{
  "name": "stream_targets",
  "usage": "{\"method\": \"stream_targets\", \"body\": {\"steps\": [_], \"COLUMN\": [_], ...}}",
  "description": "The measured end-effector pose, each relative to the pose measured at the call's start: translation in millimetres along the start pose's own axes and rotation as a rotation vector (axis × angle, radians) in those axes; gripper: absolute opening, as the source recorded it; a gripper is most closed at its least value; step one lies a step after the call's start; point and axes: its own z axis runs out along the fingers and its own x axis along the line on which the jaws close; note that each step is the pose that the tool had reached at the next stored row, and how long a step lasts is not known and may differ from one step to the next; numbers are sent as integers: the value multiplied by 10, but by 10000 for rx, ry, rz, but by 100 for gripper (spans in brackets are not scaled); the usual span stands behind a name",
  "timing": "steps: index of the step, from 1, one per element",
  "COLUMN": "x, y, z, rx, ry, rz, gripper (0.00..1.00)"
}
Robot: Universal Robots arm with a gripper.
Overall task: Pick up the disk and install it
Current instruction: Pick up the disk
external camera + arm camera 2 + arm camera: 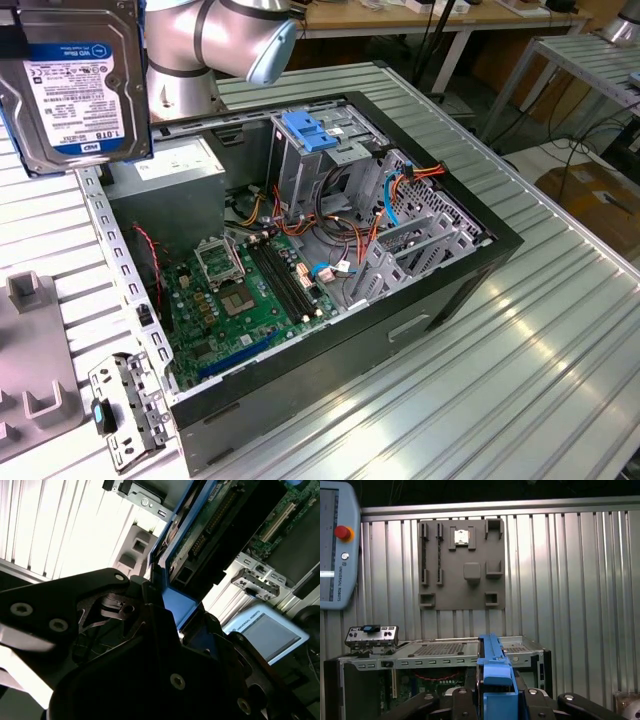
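One step looks done: your gripper, jaws clamped on the flat blue-framed metal disk, holds it near the open black case; seating likely needs alignment.

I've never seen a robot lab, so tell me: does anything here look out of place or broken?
Nothing looks broken. The disk is up in the air, clamped in the end effector, outside the open computer case. A small metal bracket lies loose on the table beside that case.

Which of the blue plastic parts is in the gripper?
The carrier frame edging the disk, clamped by the gripper. The blue handle tops the drive cage in the case; the blue clip sits on a small bracket.
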Motion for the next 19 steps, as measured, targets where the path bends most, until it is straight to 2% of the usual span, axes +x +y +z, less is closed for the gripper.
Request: {"method": "stream_targets", "body": {"steps": [3, 9, 12, 14, 19], "x": [1, 177, 189, 190, 184], "y": [-38, -78, -132, -182, -361], "z": [-1, 6, 6, 6, 8], "rx": [-4, -4, -6, -5, -6], "ry": [0, -1, 1, 0, 0], "rz": [-1, 4, 4, 4, 4], "gripper": [37, 37, 37, 37, 37]}}
